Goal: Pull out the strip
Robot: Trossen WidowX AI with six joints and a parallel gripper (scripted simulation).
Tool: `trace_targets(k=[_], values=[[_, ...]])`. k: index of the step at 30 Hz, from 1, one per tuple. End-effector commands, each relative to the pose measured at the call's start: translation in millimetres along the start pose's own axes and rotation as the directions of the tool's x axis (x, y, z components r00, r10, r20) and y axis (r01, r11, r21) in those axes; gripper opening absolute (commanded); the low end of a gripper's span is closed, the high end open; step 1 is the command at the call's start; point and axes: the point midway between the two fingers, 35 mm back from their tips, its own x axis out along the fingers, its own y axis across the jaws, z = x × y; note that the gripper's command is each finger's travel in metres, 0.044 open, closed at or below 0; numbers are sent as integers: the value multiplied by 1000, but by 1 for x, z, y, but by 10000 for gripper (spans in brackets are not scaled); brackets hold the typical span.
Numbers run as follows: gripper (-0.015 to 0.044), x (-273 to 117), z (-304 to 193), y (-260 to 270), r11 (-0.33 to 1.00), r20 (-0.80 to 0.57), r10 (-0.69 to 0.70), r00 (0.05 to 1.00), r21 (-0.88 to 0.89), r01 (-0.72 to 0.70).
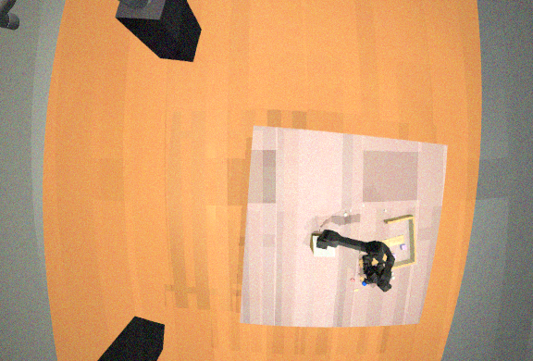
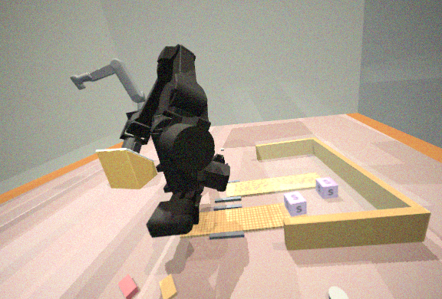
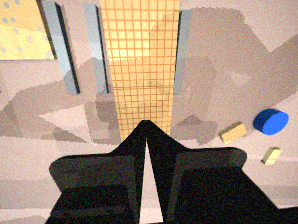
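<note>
Although the gridded strip reaches the gripper, extraction appears incomplete.

From where I stand, the gripper is fully closed, its tips meeting over the strip's near end; no object is visible between them. The pull appears to be in hand, probably by pressing and dragging.

Beyond the gripper, at the strip's far end, is the nearer S-marked cube; whether the strip still bears its weight cannot be confirmed. A second S-marked cube is farther from the gripper, by the end of the speckled strip.

Remaining, by my judgement: free the gridded strip completely, open the gripper, then grasp and raise its cube. Neither cube is lifted.
</note>
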Motion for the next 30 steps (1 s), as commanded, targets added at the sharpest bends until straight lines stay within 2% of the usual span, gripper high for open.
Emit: trace_targets(k=[1,30], values=[[0,5,-14,2,1000,-28,4,1000,8,-4],[0,4,-58,2,1000,-30,3,1000,10,-3]])
